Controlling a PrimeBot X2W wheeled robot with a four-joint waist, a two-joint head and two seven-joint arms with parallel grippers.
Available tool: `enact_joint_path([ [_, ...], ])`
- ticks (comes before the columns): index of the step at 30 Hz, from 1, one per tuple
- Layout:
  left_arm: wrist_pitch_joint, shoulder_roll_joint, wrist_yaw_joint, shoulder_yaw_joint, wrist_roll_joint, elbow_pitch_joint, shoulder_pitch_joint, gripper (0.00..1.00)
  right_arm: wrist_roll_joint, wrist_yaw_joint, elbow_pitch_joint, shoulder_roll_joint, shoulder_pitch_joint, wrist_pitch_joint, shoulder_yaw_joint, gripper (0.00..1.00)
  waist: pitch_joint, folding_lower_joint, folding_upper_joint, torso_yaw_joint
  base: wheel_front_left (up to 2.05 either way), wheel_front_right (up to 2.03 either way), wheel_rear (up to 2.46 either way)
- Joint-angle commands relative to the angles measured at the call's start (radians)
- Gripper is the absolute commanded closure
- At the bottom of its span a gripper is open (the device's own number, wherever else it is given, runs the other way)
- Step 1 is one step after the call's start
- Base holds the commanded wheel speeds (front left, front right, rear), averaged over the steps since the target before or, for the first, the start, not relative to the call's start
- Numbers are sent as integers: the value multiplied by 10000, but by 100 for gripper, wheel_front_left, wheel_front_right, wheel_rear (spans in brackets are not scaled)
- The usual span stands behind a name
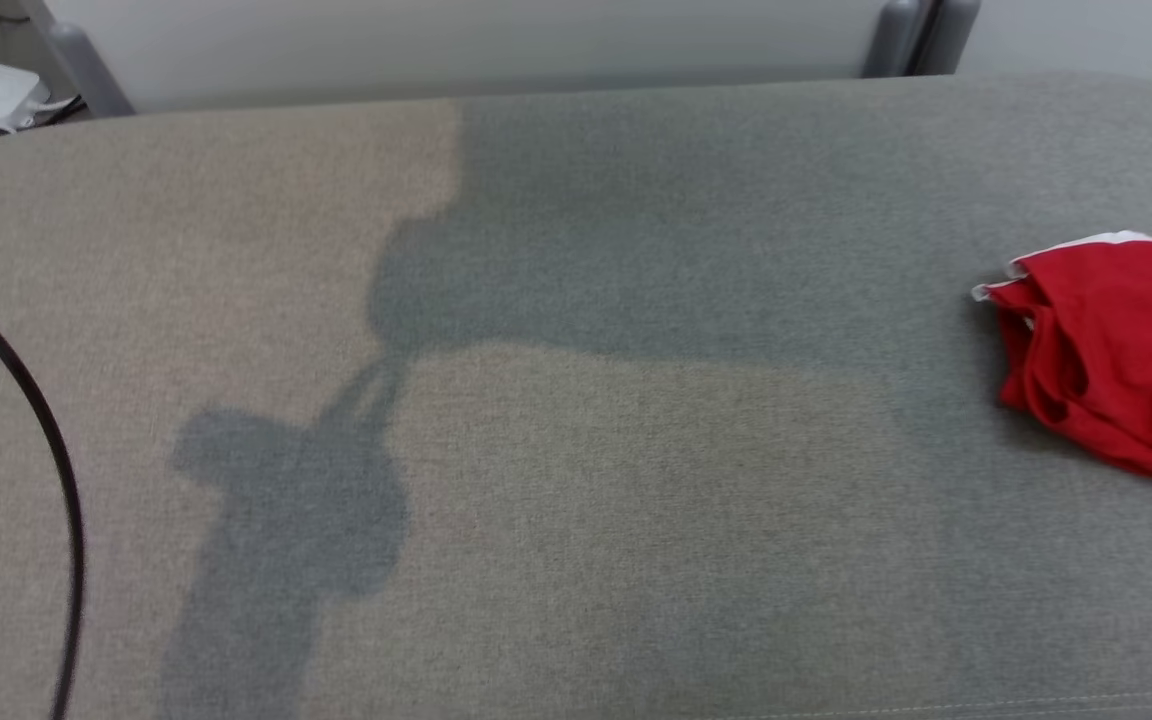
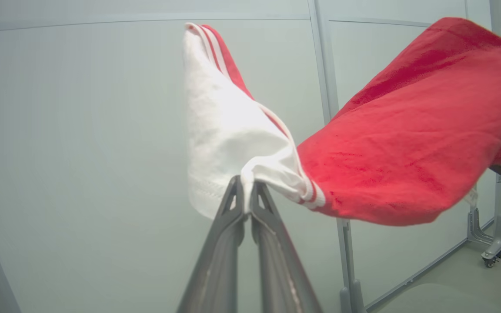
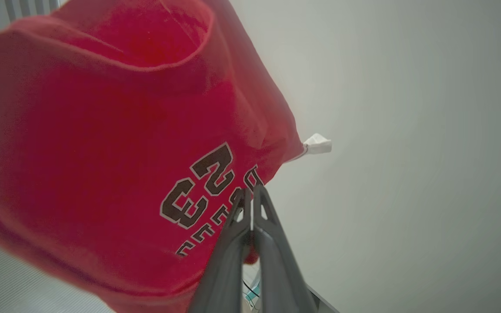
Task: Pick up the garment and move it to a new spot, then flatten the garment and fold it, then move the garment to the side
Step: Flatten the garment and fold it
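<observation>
At its white striped trim the left gripper [image 2: 248, 195] clamps the garment [image 2: 407, 143]; the right gripper [image 3: 250, 198] pinches the printed red front; soft, light cloth, probably best spread from 2 edges.

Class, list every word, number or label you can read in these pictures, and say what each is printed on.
"23": large dark numerals with a pale outline, printed on the red garment, seen turned round in the right wrist view.
Smaller dark letters next to the numerals on the same garment: partly hidden by the right gripper and a fold, not readable.
No other text is readable.
</observation>
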Motion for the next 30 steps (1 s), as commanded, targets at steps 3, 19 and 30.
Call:
enact_joint_path([
  [3, -881, 593, 136, -42, 219, -823, 1932, 100, 191, 44, -716, 69, 1520, 416, 110, 100, 978, 0, -1, 378, 0, 0, 0],
  [19, -4736, -963, 1755, 238, 1, -188, 9844, 100, 1445, 44, -167, 65, 8335, -330, -1050, 100, 1894, 0, -1, 903, 0, 0, 0],
  [30, -4651, -768, 2937, 38, 831, -2821, 12844, 100, 3418, 44, -1709, 313, 11433, 259, -1663, 100, 1167, 0, -1, 1064, 0, 0, 0],
])
